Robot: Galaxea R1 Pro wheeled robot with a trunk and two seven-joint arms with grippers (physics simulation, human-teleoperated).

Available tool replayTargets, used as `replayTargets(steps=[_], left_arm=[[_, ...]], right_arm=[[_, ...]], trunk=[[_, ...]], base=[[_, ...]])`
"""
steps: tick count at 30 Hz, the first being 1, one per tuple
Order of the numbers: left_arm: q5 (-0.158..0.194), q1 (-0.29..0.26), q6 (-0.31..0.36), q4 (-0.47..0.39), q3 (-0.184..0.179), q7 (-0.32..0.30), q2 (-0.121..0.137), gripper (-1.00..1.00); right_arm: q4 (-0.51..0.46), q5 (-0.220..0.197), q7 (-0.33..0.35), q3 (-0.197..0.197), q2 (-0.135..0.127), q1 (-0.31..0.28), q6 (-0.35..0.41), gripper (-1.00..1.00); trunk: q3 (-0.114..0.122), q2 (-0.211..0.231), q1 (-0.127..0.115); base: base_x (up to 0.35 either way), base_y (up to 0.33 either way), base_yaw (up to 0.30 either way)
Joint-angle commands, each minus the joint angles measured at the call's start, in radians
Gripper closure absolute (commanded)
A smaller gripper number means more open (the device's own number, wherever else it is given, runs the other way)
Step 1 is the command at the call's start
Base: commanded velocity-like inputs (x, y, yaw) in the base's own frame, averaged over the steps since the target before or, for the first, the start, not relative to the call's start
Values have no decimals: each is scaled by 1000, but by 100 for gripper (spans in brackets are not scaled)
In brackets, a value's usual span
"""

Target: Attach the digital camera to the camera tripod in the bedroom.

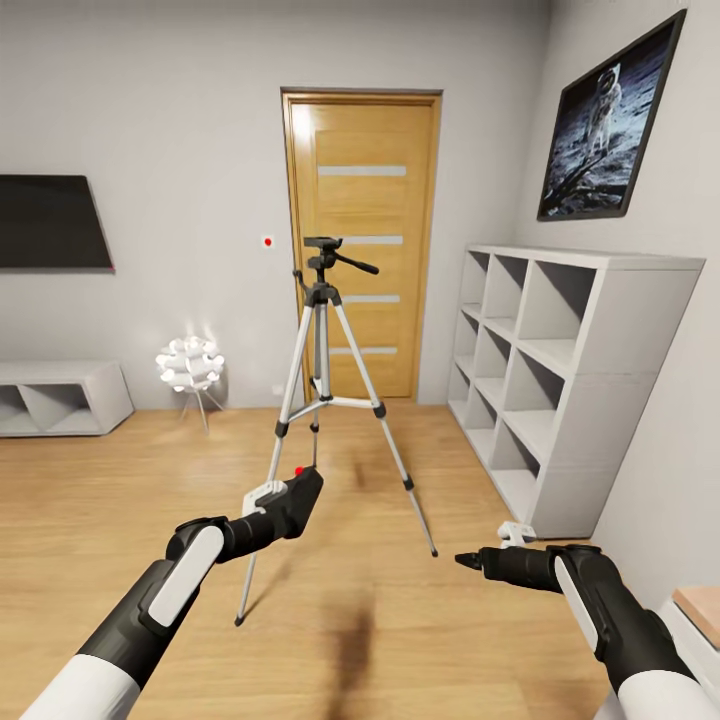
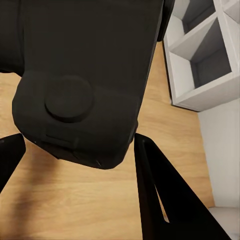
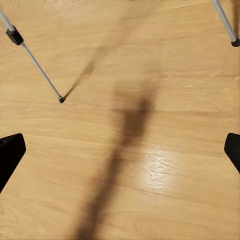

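Note:
The camera tripod [image 1: 322, 385] stands on the plank floor in front of the oak door, silver legs spread, its black head [image 1: 324, 252] bare with the handle pointing right. My left gripper [image 1: 298, 498] is shut on the digital camera [image 1: 292, 505], held low beside the tripod's near-left leg, red dot [image 1: 298, 470] on top. In the left wrist view the black camera body [image 2: 80, 75] sits between the two fingers [image 2: 160, 200]. My right gripper [image 1: 466, 560] hovers open over the floor, right of the tripod. Its wrist view shows two tripod legs [image 3: 35, 62] below.
White cubby shelves [image 1: 560, 380] line the right wall under a framed moon picture [image 1: 610, 125]. A white spiky-ball lamp [image 1: 190, 365] and a low white bench [image 1: 60, 395] stand at the back left, below a black TV [image 1: 50, 222]. Open floor lies between me and the tripod.

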Motion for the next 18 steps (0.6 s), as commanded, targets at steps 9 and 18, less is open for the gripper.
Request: replayTargets(steps=[9, 18], left_arm=[[9, -1, 1, -1, -2, 10, 1, 100], [9, -1, 1, -1, -2, 10, 0, 100]], right_arm=[[-1, -3, 2, -2, 1, -1, 7, -100], [-3, -3, 2, -2, 1, -1, 7, -100]], trunk=[[27, 63, -35], [55, 126, -69]], base=[[0, 0, 0], [0, 0, 0]])
